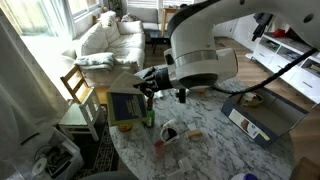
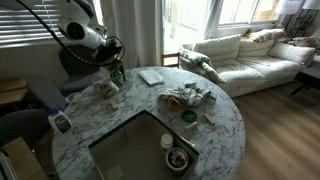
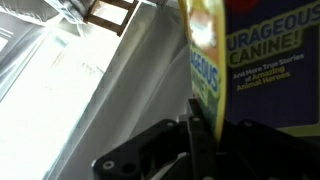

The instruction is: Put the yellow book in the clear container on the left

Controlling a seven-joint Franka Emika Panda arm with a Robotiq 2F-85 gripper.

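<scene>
My gripper (image 3: 200, 112) is shut on the yellow book (image 3: 255, 70). In the wrist view I see its yellow edge and a dark blue cover with yellow lettering. In an exterior view the book (image 1: 125, 107) hangs just below and left of the gripper (image 1: 147, 84), above the table's edge. The clear container (image 2: 150, 77), a flat whitish rectangle, lies empty on the marble table, a little to the right of the gripper (image 2: 112, 60). I cannot make out the container in the view that shows the book.
A green bottle (image 1: 150, 116) stands right beside the gripper and also shows in the other exterior view (image 2: 118, 76). A big grey box (image 2: 130, 150) sits on the table, with cups and clutter (image 2: 188, 97) nearby. A wooden chair (image 1: 80, 90) stands by the table edge.
</scene>
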